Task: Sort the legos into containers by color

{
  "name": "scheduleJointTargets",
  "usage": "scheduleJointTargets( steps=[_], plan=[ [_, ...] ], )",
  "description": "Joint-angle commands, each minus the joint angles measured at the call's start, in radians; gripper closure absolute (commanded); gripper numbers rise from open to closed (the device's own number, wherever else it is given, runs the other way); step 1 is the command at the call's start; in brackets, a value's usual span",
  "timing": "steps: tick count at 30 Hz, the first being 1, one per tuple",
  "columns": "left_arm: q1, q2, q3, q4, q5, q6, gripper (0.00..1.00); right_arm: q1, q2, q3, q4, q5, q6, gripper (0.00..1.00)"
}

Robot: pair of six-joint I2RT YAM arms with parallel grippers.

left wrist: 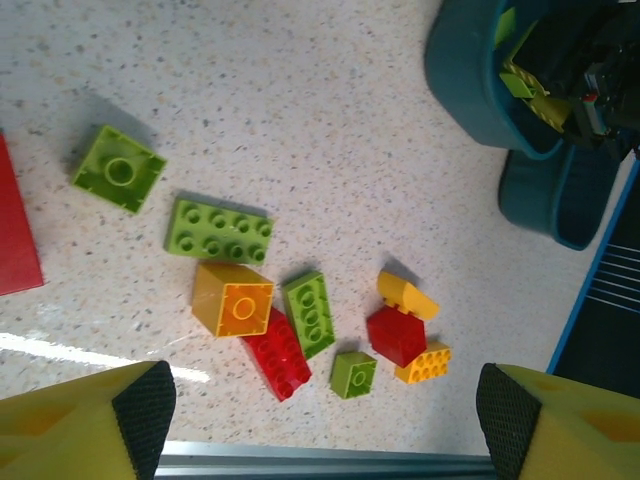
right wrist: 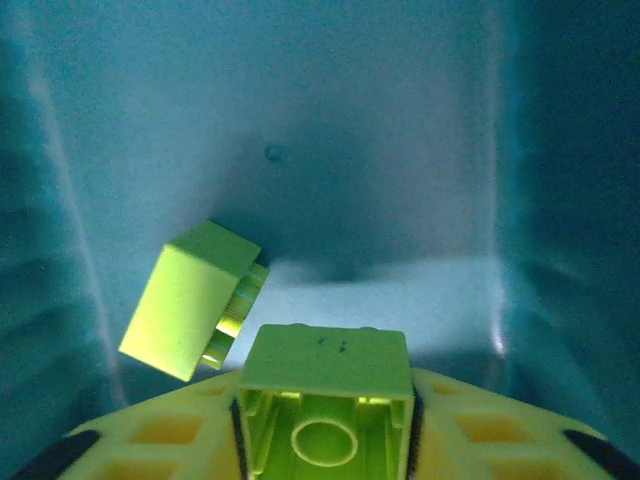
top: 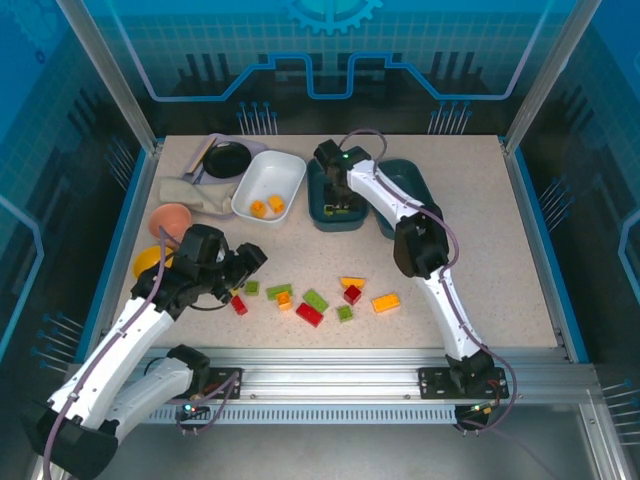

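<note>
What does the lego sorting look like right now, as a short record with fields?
left tool: open, above the loose bricks
right tool: inside a teal tub, shut on a green brick
same tub, contents: another green brick
white tub: two orange bricks
second teal tub: contents unclear
table: ten loose bricks, red, green and orange

Top external: high, behind arm bases, facing down over the whole table (top: pixel 480 230).
Left wrist: above the left tool (left wrist: pixel 320 400), facing steeply down at loose legos (left wrist: pixel 232 303) ahead of it; fairly near.
Right wrist: behind the right tool (right wrist: pixel 325 440), very near, facing past its held green lego (right wrist: pixel 325 365) into the teal tub (right wrist: pixel 300 120) around it.
Shared: top external also sees those legos (top: pixel 315 299) and that tub (top: pixel 318 215).
</note>
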Motion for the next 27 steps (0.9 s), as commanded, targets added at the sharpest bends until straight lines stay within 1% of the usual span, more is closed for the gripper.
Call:
scheduleJointTargets(
  steps=[1,5,8,9,11,15,19,21,25,27],
  plan=[
    [-0.006,0.018,0.016,-0.067,-0.011,-0.008,0.17,0.001,-0.022,0.055,-0.055,-0.028,-0.015,0.50],
    [-0.019,0.053,0.007,-0.076,0.005,-0.011,0.18,0.018,-0.088,0.046,-0.040,-0.033,-0.026,0.38],
    [-0.043,0.084,-0.002,-0.077,0.009,-0.021,0.19,0.042,-0.173,0.011,-0.019,-0.024,-0.042,0.36],
    [-0.057,0.097,-0.009,-0.069,0.010,-0.029,0.19,0.053,-0.223,-0.022,-0.001,-0.022,-0.053,0.36],
    [-0.090,0.133,-0.019,-0.051,0.012,-0.046,0.20,0.081,-0.332,-0.153,0.078,-0.023,-0.084,0.36],
    [-0.160,0.258,-0.013,-0.029,0.003,-0.071,0.20,0.162,-0.631,-0.565,0.336,-0.067,-0.162,0.31],
    [-0.214,0.391,0.020,-0.018,-0.010,-0.084,0.20,0.211,-0.891,-0.976,0.554,-0.200,-0.182,0.28],
    [-0.232,0.451,0.038,-0.006,-0.015,-0.074,0.21,0.222,-0.985,-1.128,0.604,-0.265,-0.178,0.27],
    [-0.257,0.560,0.064,0.022,-0.025,-0.053,0.22,0.237,-1.118,-1.287,0.598,-0.321,-0.165,0.26],
    [-0.263,0.604,0.078,0.032,-0.036,-0.045,0.22,0.239,-1.168,-1.336,0.585,-0.331,-0.161,0.27]
  ],
)
